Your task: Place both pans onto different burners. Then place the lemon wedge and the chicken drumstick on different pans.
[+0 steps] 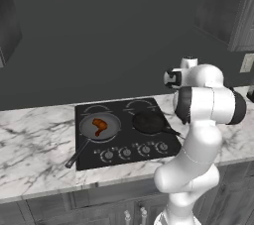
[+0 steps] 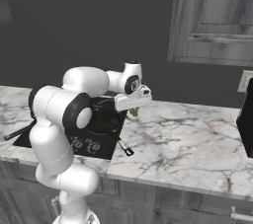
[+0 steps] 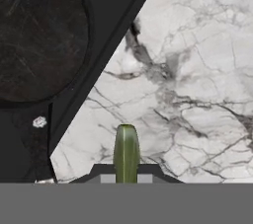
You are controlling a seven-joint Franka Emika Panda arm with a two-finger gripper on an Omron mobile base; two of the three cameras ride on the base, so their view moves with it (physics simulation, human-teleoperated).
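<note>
The left base view looks from behind and left of the white jointed arm [image 1: 198,135], forward and down onto the flat glossy black cooktop [image 1: 126,132] set in the white grey-veined marble surface [image 1: 34,144], from a middling distance, with the dark wall behind. The right base view looks from behind and right of the arm, forward and down over the same surface [image 2: 188,144], taking in more marble to the right and the grey wooden wall cabinet [image 2: 217,16] above. Both share the cooktop [image 2: 96,141], the arm and the marble beside it. The hand view looks almost straight down from close above, onto the cooktop's right edge [image 3: 106,65] and adjoining marble.
</note>
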